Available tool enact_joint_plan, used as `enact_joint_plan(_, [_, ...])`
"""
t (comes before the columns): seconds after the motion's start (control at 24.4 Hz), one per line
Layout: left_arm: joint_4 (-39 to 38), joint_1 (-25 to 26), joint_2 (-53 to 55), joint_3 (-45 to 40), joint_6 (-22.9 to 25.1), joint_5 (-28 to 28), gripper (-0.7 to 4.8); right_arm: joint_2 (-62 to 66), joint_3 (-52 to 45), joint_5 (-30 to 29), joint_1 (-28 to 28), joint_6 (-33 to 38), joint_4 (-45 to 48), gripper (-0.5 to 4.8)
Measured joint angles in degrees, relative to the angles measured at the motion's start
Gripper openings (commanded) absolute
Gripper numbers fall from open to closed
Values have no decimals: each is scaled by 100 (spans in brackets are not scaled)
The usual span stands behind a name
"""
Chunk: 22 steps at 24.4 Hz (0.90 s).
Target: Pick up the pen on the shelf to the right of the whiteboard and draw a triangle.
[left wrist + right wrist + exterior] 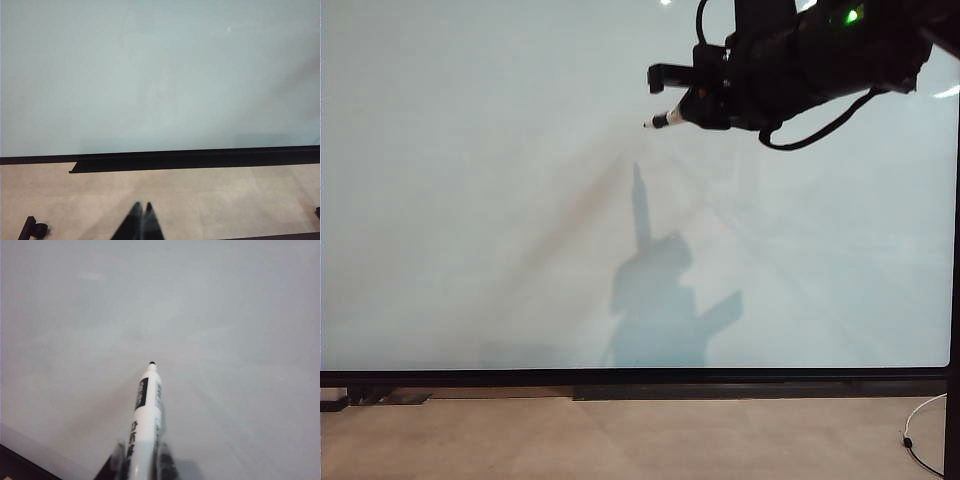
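The whiteboard [520, 200] fills nearly the whole exterior view, pale and glossy, with no drawn line visible on it. My right gripper [692, 108] comes in from the upper right and is shut on the pen [665, 119], whose black tip points left toward the board. The right wrist view shows the pen [146, 410] as a white barrel with black print, clamped between the fingers [165, 462], its tip just short of the whiteboard [225, 315]. My left gripper [142, 207] hangs shut and empty over the floor, well below the whiteboard [150, 75].
A black ledge [760, 385] runs under the board's lower frame. Beige floor [620, 440] lies below, with a white cable [920, 430] at the right. The arm's shadow [655, 300] falls on the board's middle. A small black fitting [34, 230] sits on the floor.
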Motion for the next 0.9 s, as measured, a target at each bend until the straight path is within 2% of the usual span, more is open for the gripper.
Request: enact_joint_plan(0.9, [0,0,0,0,0,0,-5,487,190,297,-87,-87,492,-7])
